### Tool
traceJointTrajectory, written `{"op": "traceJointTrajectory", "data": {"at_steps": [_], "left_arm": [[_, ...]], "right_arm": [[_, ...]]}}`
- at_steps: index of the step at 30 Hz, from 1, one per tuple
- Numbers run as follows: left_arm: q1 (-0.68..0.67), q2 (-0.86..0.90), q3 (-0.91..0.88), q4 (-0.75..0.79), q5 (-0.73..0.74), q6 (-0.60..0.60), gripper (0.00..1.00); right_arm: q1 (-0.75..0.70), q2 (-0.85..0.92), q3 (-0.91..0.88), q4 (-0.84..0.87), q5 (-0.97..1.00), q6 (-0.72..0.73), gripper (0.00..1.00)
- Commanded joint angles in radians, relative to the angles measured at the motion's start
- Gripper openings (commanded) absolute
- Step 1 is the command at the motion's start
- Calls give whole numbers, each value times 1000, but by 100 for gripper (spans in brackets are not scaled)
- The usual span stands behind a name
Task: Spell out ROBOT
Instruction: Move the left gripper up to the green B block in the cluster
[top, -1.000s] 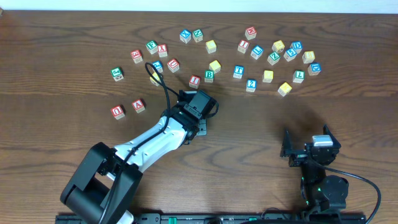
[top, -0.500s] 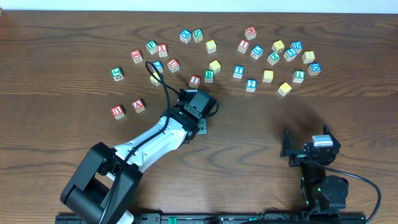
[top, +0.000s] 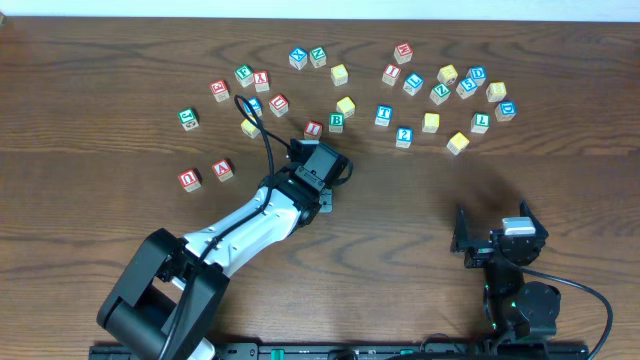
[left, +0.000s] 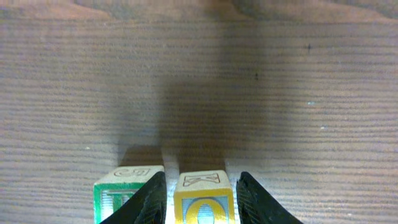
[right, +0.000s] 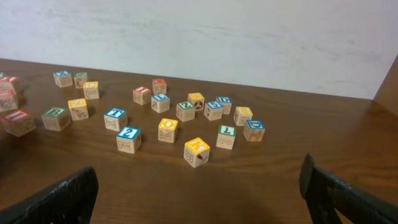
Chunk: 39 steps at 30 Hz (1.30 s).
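My left gripper (left: 202, 175) is shut on a yellow O cube (left: 203, 202) that rests low on the wood, its K face toward the camera. A green-framed cube (left: 121, 196) stands just left of it, outside the left finger, with its letter mostly hidden. In the overhead view the left gripper (top: 308, 158) sits mid-table and covers both cubes. The green B cube (top: 337, 121), the blue T cube (top: 383, 115) and a yellow-topped cube (top: 346, 105) lie loose beyond it. My right gripper (top: 497, 240) stands open near the front right, with nothing between its fingers (right: 62, 193).
A red I cube (top: 313, 129) lies close ahead of the left wrist. Red A (top: 223, 170) and another red cube (top: 190, 179) sit to the left. The blue 2 cube (top: 404, 136) and several more cubes spread across the back right.
The left wrist has crept slightly toward the far side of the table. The right arm and the loose cubes have not moved.
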Motion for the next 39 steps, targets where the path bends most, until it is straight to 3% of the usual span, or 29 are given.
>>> {"op": "traceJointTrajectory", "data": {"at_steps": [1,10,13,26,30,39], "left_arm": [[0,10,-16,13,-39,33,37],[6,9,14,75,-84,84,37],[23,8,60,65,-83,129,41],[142,7,475,-277,-74,227,43],[190,7,568,-343,-7,231,44],[296,7,599,-379,117,234,43]], "right_arm": [[-7,0,-1,-5,-5,12,99],[-7,0,-1,-5,-6,12,99],[-7,0,-1,-5,-5,12,99],[-7,0,-1,-5,-5,12,99],[-7,0,-1,-5,-5,12,99],[-7,0,-1,-5,-5,12,99]]}}
